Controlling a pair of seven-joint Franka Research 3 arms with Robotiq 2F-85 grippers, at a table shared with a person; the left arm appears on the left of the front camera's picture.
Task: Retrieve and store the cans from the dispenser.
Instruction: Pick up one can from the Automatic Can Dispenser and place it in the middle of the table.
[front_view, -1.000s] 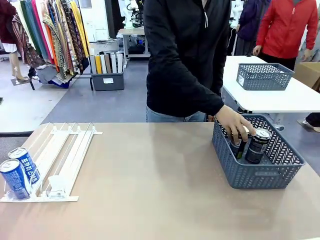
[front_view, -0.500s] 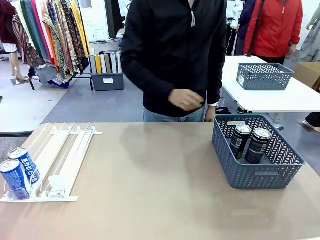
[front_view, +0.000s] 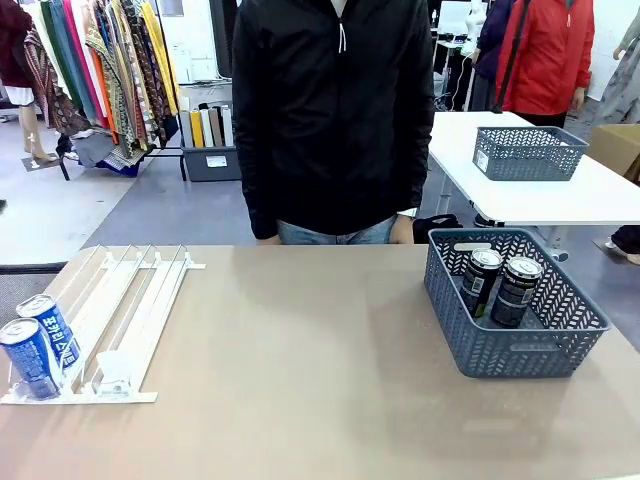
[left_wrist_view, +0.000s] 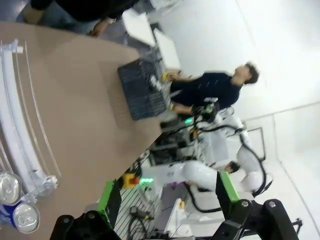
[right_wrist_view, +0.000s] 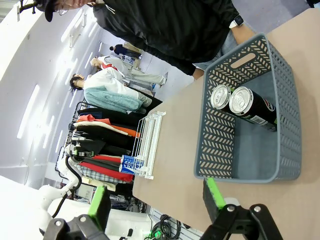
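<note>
Left fingers (left_wrist_view: 106, 196): spread wide, nothing between them, raised above the tabletop (front_view: 300, 390) on the robot's side of the dispenser (front_view: 130, 310). Right fingers (right_wrist_view: 212, 194): also apart and empty, well away from the dispenser.

Two blue cans (front_view: 35, 345) sit side by side against the clear stops at the dispenser's low front end, in its leftmost lanes. Judged reason: the lanes slope down toward the robot, so cans roll forward and rest where they can be picked. The other lanes look empty.

Across the tabletop and well apart from the dispenser stands the basket (front_view: 520, 355). Two dark cans (front_view: 498, 285) stand upright inside it, touching each other and near its wall on the dispenser's side. These count as stored.

Beyond the dispenser's far end, the person (front_view: 335, 120) stands at the table's edge, arms down.

Change from one second ago: the person's hand was then inside the basket on the dark cans. It has since left, and the person has stepped toward the dispenser's side. Can counts are unchanged. Judgement: about half done; the blue pair remains.
</note>
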